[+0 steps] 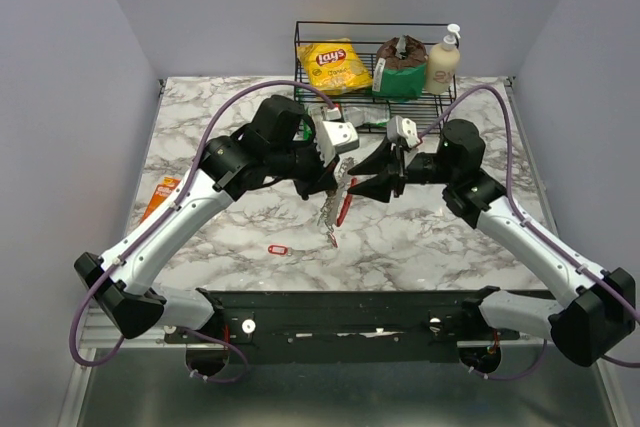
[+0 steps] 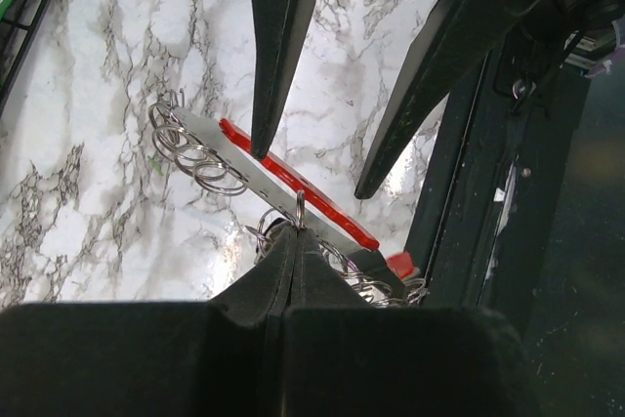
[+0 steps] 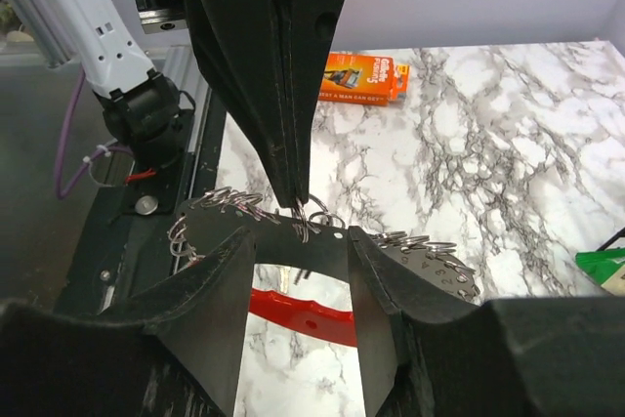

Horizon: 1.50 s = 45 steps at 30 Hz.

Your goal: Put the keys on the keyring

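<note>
Veined marble table (image 1: 200,137) under thin metal keyring (image 2: 300,204), flat silvery piece (image 2: 232,148), red loop (image 2: 342,223)

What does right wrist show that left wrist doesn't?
Only right wrist: the orange razor pack and the left arm's base. Only left wrist: the right tool seen from outside, open over the flat piece. Both: left tool shut on the keyring, red loop, marble table.
</note>
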Each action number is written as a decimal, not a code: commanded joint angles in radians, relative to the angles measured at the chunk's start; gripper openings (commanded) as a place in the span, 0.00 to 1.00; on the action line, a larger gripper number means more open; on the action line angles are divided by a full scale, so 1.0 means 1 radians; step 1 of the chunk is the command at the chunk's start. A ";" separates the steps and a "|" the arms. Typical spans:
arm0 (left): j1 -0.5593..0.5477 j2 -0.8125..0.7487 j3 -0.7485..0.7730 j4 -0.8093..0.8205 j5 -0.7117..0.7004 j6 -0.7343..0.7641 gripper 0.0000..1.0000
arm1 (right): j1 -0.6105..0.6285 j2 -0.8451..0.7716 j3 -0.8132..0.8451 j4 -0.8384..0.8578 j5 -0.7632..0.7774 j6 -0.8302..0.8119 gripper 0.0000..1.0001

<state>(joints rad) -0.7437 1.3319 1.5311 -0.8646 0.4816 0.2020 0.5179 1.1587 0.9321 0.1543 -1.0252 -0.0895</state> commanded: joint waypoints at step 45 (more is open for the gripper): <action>-0.022 -0.014 0.004 0.041 0.026 0.013 0.00 | 0.031 0.073 0.050 -0.038 -0.067 0.000 0.01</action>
<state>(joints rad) -0.7616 1.3514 1.5311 -0.8639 0.4919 0.2138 0.5423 1.2304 0.9497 0.1474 -1.0935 -0.0772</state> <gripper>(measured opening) 0.007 0.019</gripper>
